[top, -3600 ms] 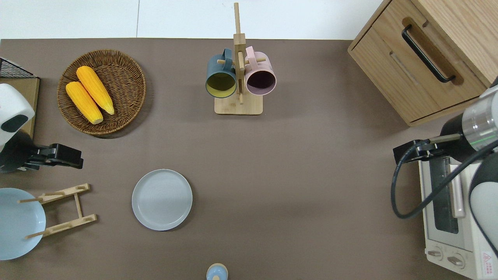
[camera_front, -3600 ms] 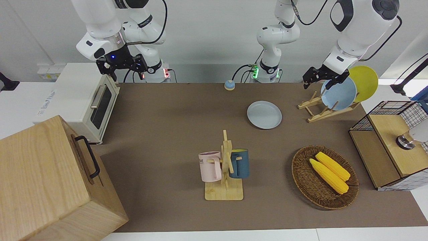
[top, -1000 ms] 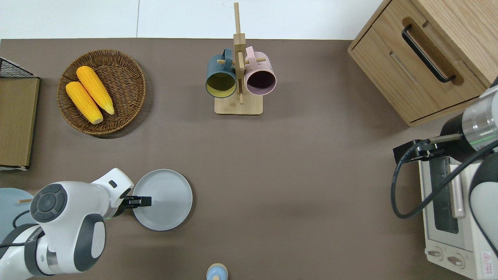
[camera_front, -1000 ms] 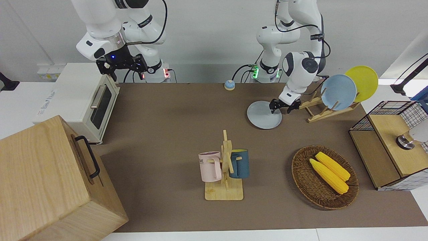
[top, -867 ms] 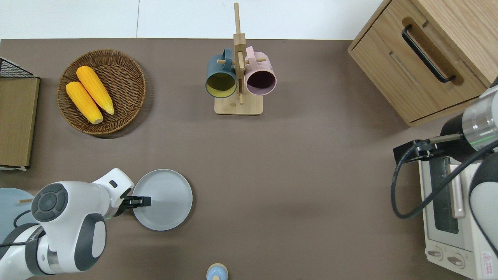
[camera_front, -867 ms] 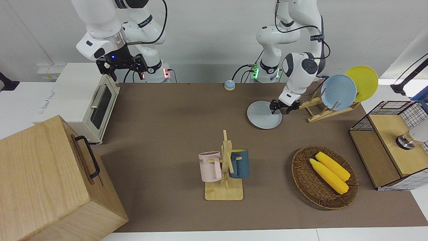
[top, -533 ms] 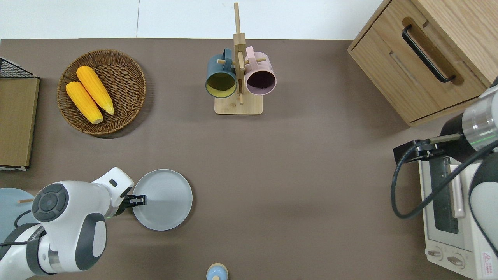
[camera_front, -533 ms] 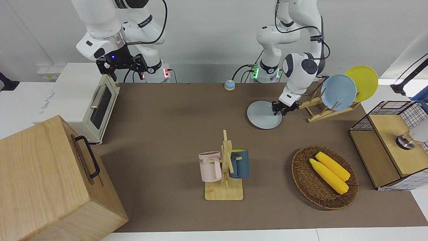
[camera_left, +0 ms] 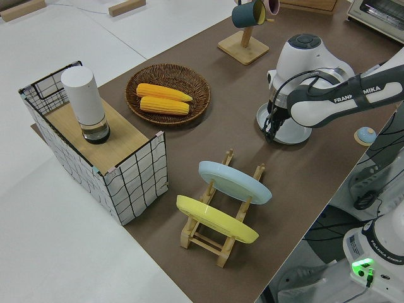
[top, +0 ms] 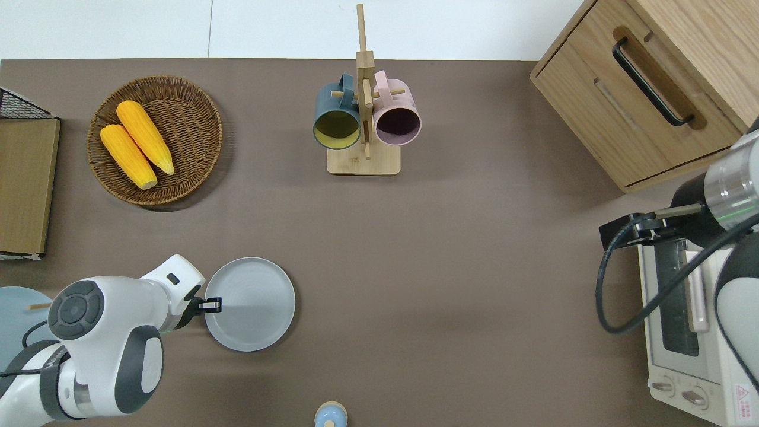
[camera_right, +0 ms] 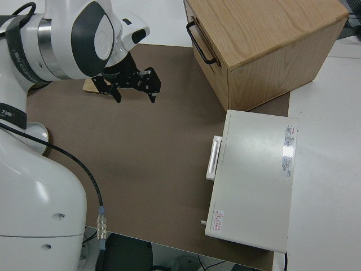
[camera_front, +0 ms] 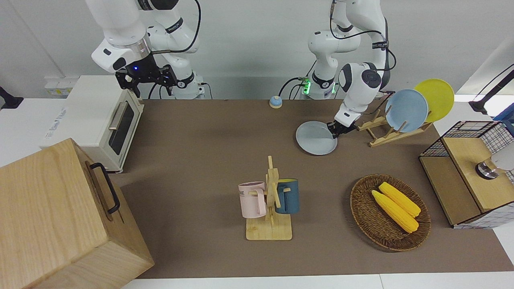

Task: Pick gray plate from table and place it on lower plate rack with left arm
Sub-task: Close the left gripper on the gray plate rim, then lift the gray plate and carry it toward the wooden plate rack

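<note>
Left end effector (top: 213, 305): clamped on the rack-side rim of the round pale gray plate (top: 251, 303), which rests on the brown bench (top: 450, 296). You handle something rigid, slick, probably breakable; pinch only the rim.

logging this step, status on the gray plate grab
Left end effector shut on gray plate rim. Plate on table. Right arm parked. Rack holds blue plate, yellow plate.

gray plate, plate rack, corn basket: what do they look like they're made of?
Gray plate: matte, uniform pale gray with faint concentric rings; likely plastic or melamine, glazed ceramic possible.
Plate rack: light unfinished wood or bamboo, with visible rails and pegs.
Basket: brown woven wicker or rattan; the weave is clear.
</note>
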Robot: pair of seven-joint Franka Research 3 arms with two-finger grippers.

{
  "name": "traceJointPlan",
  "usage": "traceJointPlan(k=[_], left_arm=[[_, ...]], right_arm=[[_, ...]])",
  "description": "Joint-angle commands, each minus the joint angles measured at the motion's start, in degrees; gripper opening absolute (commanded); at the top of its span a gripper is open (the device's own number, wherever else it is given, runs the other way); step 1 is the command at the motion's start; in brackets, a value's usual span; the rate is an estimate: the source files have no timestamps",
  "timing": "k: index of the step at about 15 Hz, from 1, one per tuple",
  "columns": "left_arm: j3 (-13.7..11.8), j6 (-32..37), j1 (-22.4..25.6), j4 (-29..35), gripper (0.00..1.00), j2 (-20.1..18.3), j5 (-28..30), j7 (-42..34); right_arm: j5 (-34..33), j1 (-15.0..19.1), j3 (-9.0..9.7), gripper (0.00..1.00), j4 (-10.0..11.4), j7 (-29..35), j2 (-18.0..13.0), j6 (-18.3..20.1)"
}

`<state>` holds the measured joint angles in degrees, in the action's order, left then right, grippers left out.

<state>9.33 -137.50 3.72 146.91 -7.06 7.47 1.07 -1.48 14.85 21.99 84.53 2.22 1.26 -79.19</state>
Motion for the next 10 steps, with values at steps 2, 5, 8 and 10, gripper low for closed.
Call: traceJointPlan(k=[2, 5, 8, 10], left_arm=[[-0.7, 0.4, -0.5, -0.5, 0.00, -0.7, 0.1, 0.1], [-1.2, 8.2, -0.1, -6.3, 0.00, -1.6, 0.0, 0.2], [-1.6, 16.4, 0.1, -12.9, 0.00, -1.8, -0.2, 0.5], [-1.7, 22.6, 0.2, -17.9, 0.00, -1.8, -0.4, 0.6]], right_arm=[[-0.4, 1.3, 1.21, 0.983, -0.3, 0.7, -0.1, 0.6], [-0.4, 1.3, 1.13, 0.983, -0.4, 0.7, -0.1, 0.6], [-0.4, 1.3, 1.21, 0.983, -0.4, 0.7, -0.2, 0.6], [-0.4, 1.3, 1.13, 0.983, -0.3, 0.7, -0.1, 0.6]])
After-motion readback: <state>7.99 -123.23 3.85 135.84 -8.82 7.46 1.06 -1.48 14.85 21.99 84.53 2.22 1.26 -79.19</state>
